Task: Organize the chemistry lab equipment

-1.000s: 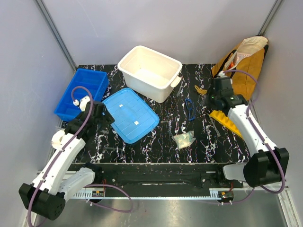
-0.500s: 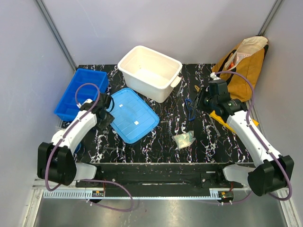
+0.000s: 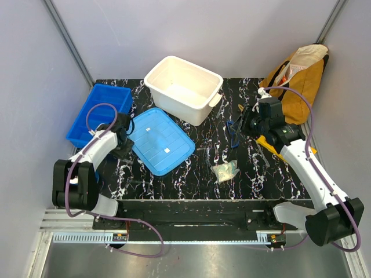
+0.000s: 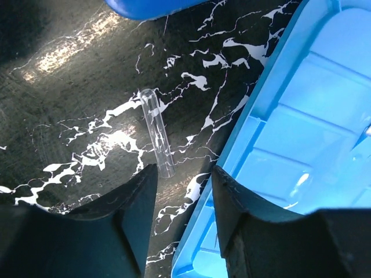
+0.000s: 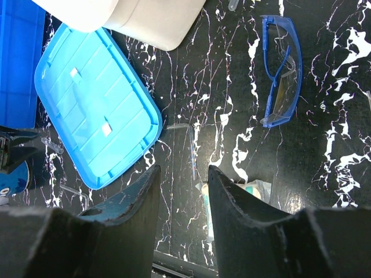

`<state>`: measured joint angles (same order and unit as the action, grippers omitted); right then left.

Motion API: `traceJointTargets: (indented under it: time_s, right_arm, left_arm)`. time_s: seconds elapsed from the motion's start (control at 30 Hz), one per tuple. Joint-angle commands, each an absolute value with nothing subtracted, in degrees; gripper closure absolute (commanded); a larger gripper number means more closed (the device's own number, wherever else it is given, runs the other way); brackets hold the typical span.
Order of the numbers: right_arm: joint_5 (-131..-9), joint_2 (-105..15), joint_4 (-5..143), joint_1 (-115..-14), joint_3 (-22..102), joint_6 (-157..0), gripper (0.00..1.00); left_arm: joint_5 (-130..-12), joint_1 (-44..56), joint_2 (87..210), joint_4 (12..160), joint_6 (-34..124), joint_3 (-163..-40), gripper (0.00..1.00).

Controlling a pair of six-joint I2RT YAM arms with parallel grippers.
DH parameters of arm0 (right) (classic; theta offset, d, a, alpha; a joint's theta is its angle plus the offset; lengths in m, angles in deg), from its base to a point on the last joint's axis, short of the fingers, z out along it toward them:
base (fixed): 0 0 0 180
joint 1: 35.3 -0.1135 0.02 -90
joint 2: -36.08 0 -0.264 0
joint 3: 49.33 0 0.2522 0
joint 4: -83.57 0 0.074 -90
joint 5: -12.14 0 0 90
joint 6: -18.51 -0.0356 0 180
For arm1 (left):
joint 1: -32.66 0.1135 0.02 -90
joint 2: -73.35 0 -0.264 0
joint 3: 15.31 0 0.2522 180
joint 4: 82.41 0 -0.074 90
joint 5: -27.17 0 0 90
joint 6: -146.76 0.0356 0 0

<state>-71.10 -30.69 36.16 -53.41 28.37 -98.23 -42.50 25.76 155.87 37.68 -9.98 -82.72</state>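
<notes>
Partly, the right gripper (image 5: 182,171) hides the pale wad (image 5: 259,187).

The left arm has folded up: its elbow, a second ago in the bottom-left corner, now stands higher at the left edge, and the left hand (image 3: 119,141) points down beside the blue lid (image 3: 159,140). The right hand (image 3: 248,121) has swung leftward, off the yellow-orange rack (image 3: 273,148) toward the safety glasses (image 3: 232,133); its elbow has dropped toward the bottom-right corner.
</notes>
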Motion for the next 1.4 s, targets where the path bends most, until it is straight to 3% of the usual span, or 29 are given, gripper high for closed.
traceJointTargets:
  time_s: [0.0,0.87,1.07,1.37]
  right_arm:
    - [-70.04,-29.14,38.08,-53.94,29.12,-97.15,0.56]
    - [-70.66,-28.52,38.08,-53.94,27.27,-96.19,0.55]
    - [-70.04,-28.26,38.08,-53.94,26.92,-96.01,0.55]
    - [-67.23,-29.31,37.73,-53.94,28.33,-97.59,0.55]
  left_arm:
    - [-40.77,25.98,157.98,40.85,-11.53,-82.16,0.56]
    - [-42.09,25.98,163.70,43.57,-16.01,-76.27,0.65]
    - [-41.30,25.98,162.12,42.44,-16.19,-75.48,0.85]
    - [-41.04,24.67,154.39,39.45,-4.16,-81.35,1.00]
